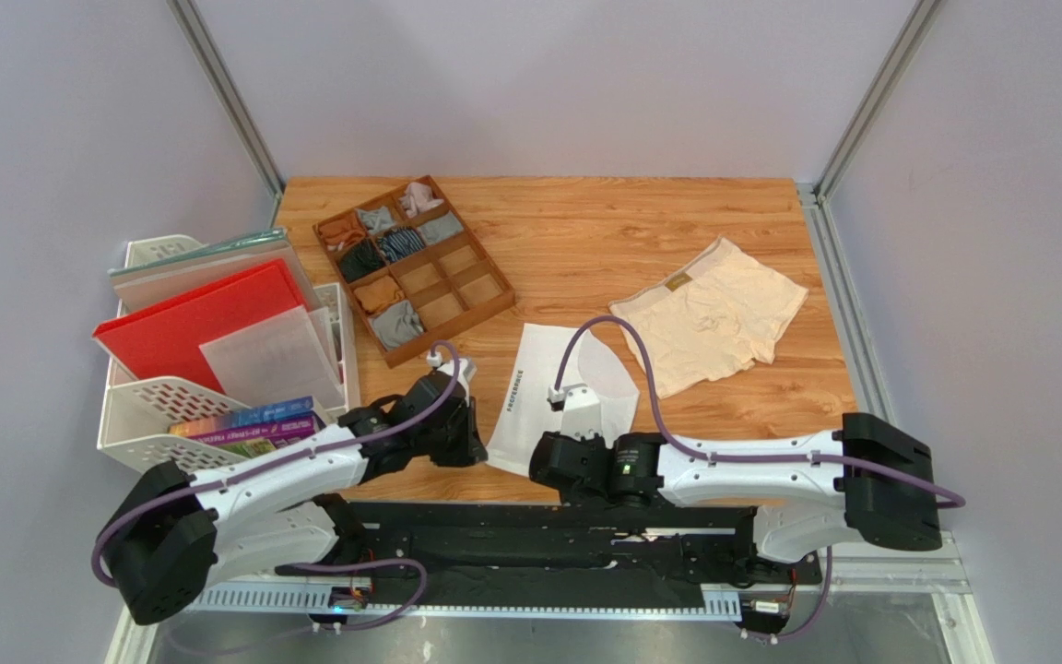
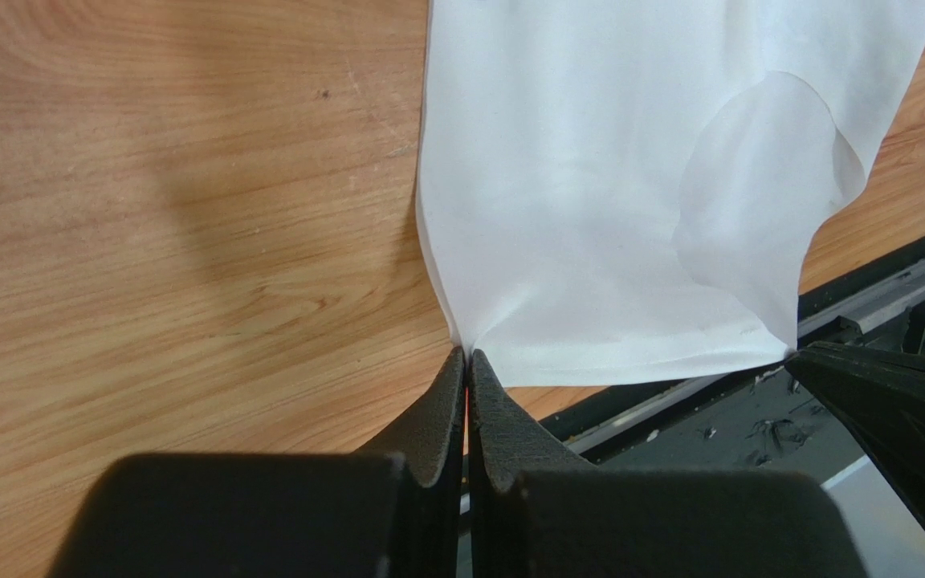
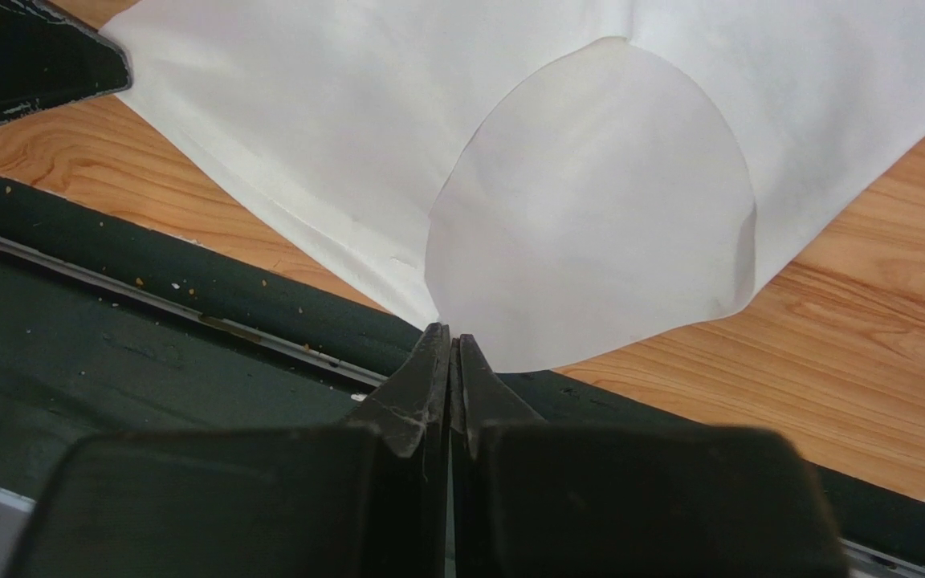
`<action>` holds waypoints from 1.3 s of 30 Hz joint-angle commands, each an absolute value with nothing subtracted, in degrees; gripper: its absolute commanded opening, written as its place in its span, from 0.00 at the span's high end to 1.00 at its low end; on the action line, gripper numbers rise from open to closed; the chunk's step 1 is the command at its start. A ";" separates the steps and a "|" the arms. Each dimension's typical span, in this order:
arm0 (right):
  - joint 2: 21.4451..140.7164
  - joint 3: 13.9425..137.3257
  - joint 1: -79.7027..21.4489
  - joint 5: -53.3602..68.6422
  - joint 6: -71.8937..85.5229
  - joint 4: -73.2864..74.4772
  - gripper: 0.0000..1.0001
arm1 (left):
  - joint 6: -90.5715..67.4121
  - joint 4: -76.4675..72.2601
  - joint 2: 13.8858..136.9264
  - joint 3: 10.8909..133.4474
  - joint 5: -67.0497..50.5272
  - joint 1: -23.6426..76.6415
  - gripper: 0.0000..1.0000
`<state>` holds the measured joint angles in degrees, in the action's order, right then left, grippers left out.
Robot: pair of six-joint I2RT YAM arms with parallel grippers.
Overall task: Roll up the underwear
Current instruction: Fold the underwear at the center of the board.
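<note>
The white underwear (image 1: 564,388) lies flat at the table's near edge, its lettered waistband to the left. My left gripper (image 1: 479,440) is shut on its near left corner, and the left wrist view shows the cloth (image 2: 576,181) pinched at the fingertips (image 2: 467,353). My right gripper (image 1: 545,458) is shut on the near hem by the leg opening, where the white cloth (image 3: 347,121) runs into the closed tips (image 3: 451,335). The cream-beige underwear (image 1: 711,324) lies spread out further back on the right, with no gripper on it.
A wooden divided tray (image 1: 484,292) holding several small rolled garments stands at the back left. A white file rack (image 1: 149,415) with a red folder (image 1: 204,318) sits off the table's left side. The black base rail (image 1: 551,533) runs just below the near table edge.
</note>
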<state>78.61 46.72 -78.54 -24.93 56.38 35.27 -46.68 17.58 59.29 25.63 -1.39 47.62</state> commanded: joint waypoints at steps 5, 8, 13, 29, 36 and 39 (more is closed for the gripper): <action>75.41 49.04 -75.33 -31.90 53.18 38.41 1.00 | -43.07 17.76 65.65 34.10 -0.09 47.81 1.00; 74.97 48.78 -73.39 -32.26 51.69 37.79 1.00 | -42.45 17.58 68.37 36.20 1.30 47.81 1.00; 75.15 48.78 -70.23 -32.43 49.31 36.48 1.00 | -41.75 17.23 72.68 40.07 2.46 47.73 1.00; 71.64 44.75 -63.37 -23.13 39.81 24.98 0.93 | -38.50 14.15 82.35 47.11 -2.72 43.42 1.00; 70.84 40.00 -60.56 -19.35 39.90 22.15 0.66 | -38.85 13.62 82.18 44.83 -2.37 43.42 1.00; 71.63 39.73 -60.47 -18.55 40.08 20.22 0.64 | -38.67 13.88 82.35 44.65 -2.20 43.42 1.00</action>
<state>71.94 40.05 -61.01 -20.95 40.40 25.74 -39.70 15.00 82.74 45.28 -1.69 43.40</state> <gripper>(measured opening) 0.353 0.003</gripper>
